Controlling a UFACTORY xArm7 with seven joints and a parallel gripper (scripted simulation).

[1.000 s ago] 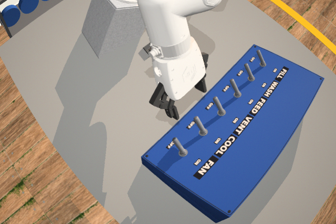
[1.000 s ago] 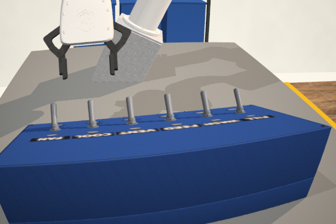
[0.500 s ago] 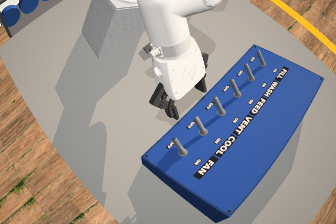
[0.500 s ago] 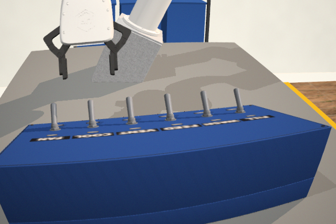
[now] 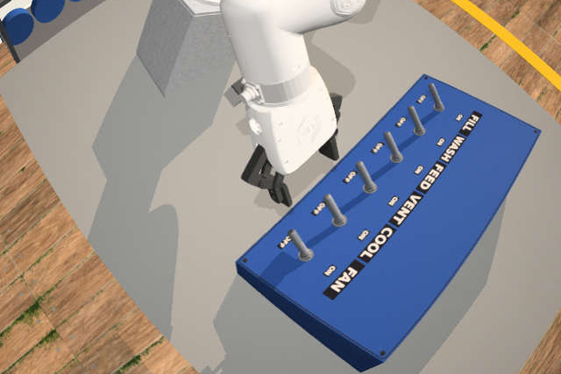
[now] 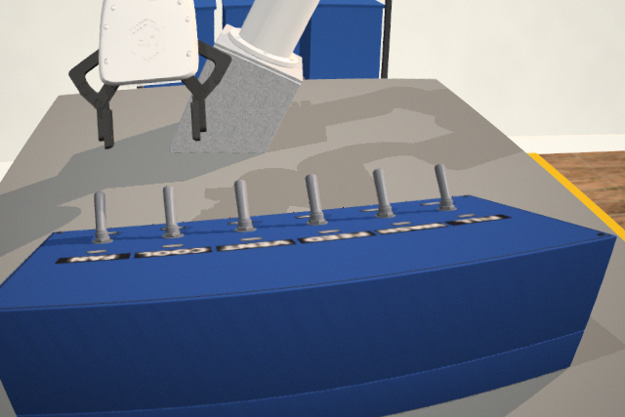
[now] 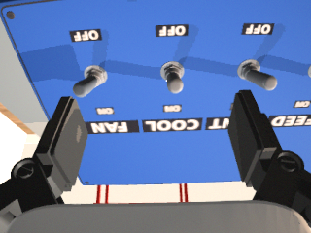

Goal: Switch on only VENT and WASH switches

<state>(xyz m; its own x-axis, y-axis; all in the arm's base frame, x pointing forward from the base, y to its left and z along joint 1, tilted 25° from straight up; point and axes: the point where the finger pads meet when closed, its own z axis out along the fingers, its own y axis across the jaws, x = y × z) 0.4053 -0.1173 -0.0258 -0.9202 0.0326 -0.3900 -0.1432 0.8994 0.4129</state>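
Observation:
The blue console (image 5: 435,225) (image 6: 303,331) (image 7: 146,160) carries a row of grey levers. The VENT lever (image 5: 365,177) (image 6: 243,205) (image 7: 262,79) leans to its OFF side. The WASH lever (image 5: 416,121) (image 6: 382,192) also leans to OFF; it is outside the wrist view. The FAN lever (image 5: 300,245) (image 6: 101,215), COOL lever (image 5: 335,209) (image 6: 170,210), FEED lever (image 5: 393,147) (image 6: 314,198) and FILL lever (image 5: 436,97) (image 6: 443,187) lean the same way. My gripper (image 5: 310,179) (image 6: 152,141) is open and empty, above the levers' height on the OFF side, touching none.
The console stands on a grey table (image 5: 199,243) (image 6: 353,119). The arm's grey base block (image 5: 195,44) (image 6: 231,119) stands behind the gripper. A shelf with blue bins (image 6: 343,39) is at the back. The neighbouring levers stand close on both sides of VENT and WASH.

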